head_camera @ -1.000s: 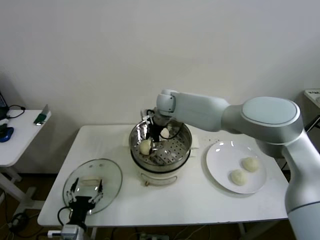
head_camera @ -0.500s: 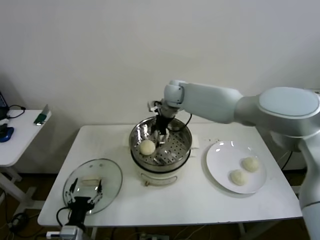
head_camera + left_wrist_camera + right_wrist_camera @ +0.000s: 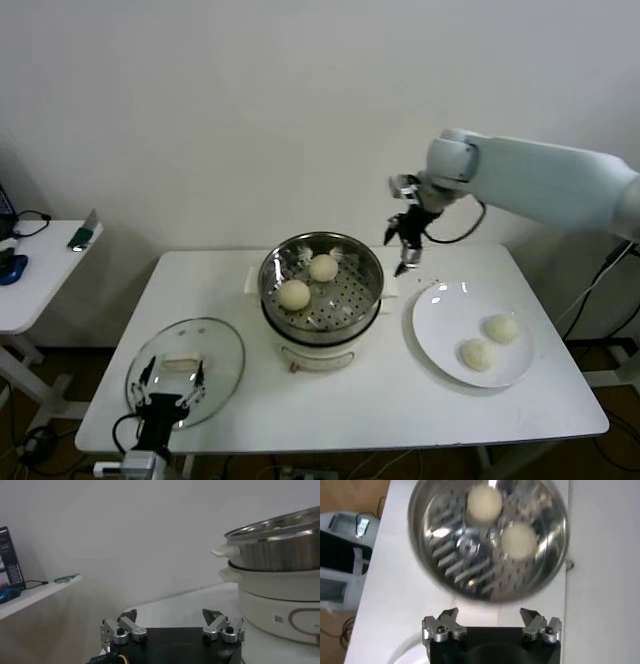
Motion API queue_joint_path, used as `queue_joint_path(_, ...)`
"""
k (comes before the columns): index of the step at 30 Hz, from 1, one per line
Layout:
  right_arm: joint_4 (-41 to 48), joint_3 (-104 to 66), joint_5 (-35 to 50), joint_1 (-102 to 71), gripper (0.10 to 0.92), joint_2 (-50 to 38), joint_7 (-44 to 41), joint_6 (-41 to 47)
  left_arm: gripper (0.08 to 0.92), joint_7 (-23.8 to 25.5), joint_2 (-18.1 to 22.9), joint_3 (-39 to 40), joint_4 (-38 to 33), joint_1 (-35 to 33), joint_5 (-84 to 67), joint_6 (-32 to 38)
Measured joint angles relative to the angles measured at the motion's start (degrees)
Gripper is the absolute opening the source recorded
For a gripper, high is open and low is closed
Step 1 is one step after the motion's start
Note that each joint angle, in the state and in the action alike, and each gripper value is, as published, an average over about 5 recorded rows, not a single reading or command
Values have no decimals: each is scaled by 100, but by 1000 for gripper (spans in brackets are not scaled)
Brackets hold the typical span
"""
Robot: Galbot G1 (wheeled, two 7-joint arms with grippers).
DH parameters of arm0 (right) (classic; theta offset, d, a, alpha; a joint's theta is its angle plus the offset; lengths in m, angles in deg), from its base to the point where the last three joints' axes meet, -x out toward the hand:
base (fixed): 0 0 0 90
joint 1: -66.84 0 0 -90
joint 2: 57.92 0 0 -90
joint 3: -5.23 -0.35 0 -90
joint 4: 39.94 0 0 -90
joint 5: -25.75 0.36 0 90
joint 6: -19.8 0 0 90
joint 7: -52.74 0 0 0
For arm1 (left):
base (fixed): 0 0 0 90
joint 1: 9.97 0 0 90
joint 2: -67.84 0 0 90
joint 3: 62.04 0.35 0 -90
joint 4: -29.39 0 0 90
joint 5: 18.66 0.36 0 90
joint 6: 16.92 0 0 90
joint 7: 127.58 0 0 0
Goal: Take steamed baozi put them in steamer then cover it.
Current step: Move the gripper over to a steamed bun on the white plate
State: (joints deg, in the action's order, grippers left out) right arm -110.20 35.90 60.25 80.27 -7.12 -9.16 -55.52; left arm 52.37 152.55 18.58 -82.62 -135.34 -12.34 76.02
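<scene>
- Two baozi sit in the steamer, frame centre.
- Two more on the plate, right.
- Cover lower left, seemingly under the spread, empty left gripper.
- Right gripper wide, empty.

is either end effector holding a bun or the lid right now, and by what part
Nothing is held. The right end effector hangs open and empty in the air between steamer and plate; the left end effector sits open over the glass lid.

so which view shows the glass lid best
The head view: the cover lies flat on the table's front left corner, most of the rim and the handle visible. The left wrist and right wrist views do not show it.
</scene>
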Motion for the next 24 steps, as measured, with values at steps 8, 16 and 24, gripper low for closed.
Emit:
queue_joint_path(8,-322,-497,-1081,-906,823,-1010,-11,-92,823,0,9,-26,-23,-51,52,-41)
queue_joint_path(16,-228,-1150,-1943,-1909,823,-1426,-28,-224,823,-4,63,-42,-15,-93,124,-58)
queue_joint_path(24,95,-1728,-2442,-2672,823,-1481,12,-323,823,-10,101,-61,48,-116,171,-52)
